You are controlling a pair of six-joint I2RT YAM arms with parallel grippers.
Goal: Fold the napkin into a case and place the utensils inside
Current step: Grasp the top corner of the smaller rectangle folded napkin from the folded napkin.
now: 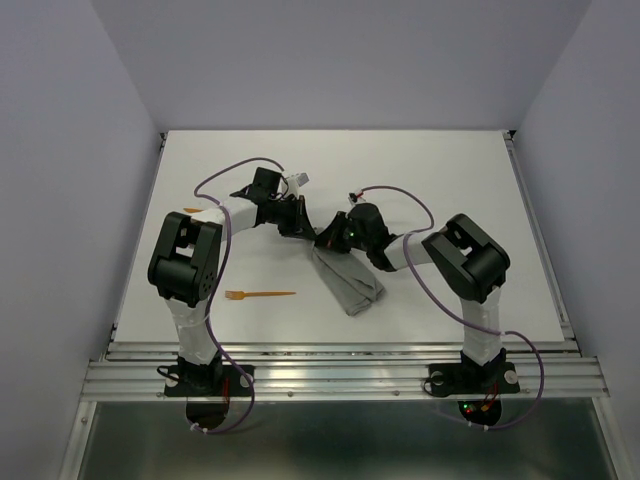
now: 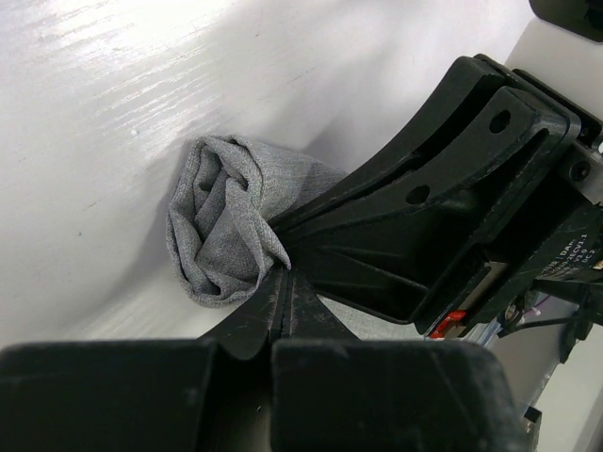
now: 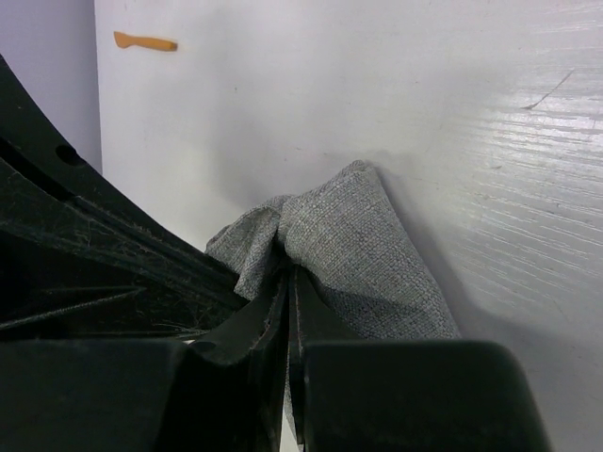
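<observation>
The grey napkin [image 1: 350,285] lies as a narrow folded strip in the middle of the table, its far end lifted and bunched. Both grippers meet at that end. My left gripper [image 1: 304,224] is shut on the crumpled cloth [image 2: 221,226], its jaws pressed together at the fabric's edge [image 2: 283,275]. My right gripper [image 1: 331,238] is shut on a fold of the same napkin [image 3: 363,254], with cloth pinched between its fingertips [image 3: 290,271]. An orange fork [image 1: 258,294] lies flat to the left of the napkin. A second orange utensil [image 3: 144,41] lies near the table's left edge [image 1: 190,209].
The white table [image 1: 450,180] is bounded by lavender walls on three sides and a metal rail [image 1: 340,365] at the front. Purple cables loop over both arms. The right gripper's black body [image 2: 452,188] fills the right of the left wrist view.
</observation>
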